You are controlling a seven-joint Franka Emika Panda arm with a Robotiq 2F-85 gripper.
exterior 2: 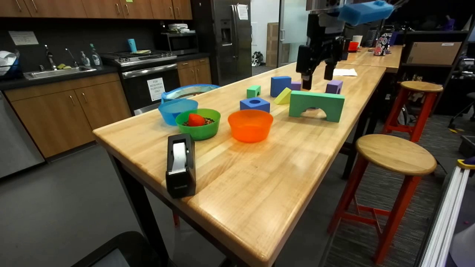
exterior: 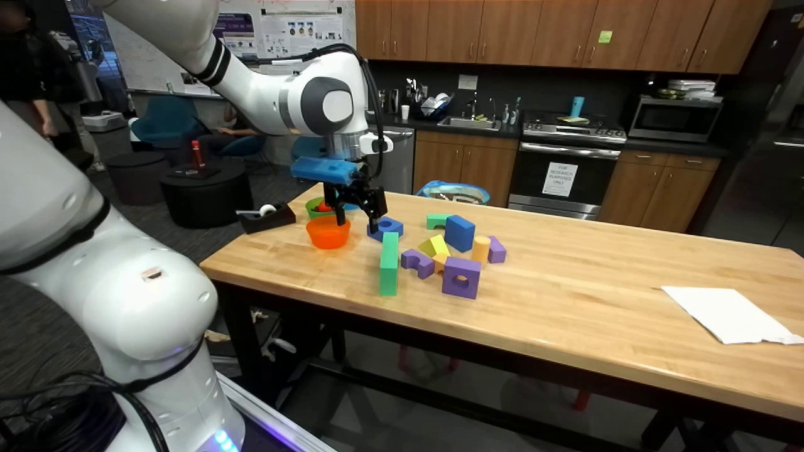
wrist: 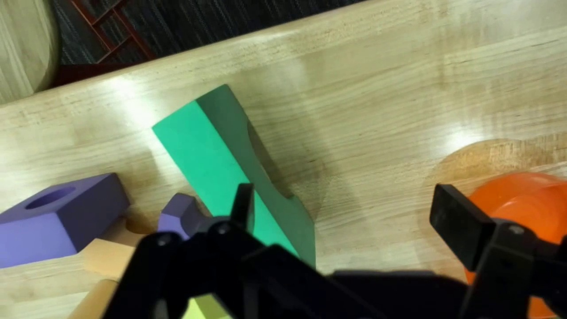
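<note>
My gripper (wrist: 350, 212) stands open, its fingers wide apart and nothing between them. In an exterior view the gripper (exterior: 357, 221) hangs above the table near the orange bowl (exterior: 328, 233) and the blue block with a hole (exterior: 391, 227). The wrist view has one finger overlapping the long green arch block (wrist: 208, 150) and the other finger in front of the orange bowl (wrist: 522, 199). Contact with either is not visible. That arch block (exterior 2: 315, 97) stands upright with its opening downward. Beside it lie a purple holed block (wrist: 40, 235) and a purple notched block (exterior: 417, 262).
Beyond the arch are a blue block (exterior: 460, 233), a yellow block (exterior: 434, 245) and an orange cylinder (exterior: 480, 248). A green bowl (exterior 2: 202, 131) holding a red item, a blue bowl (exterior 2: 174, 111) and a tape dispenser (exterior 2: 180, 167) stand toward one table end. White paper (exterior: 728, 311) lies farther along.
</note>
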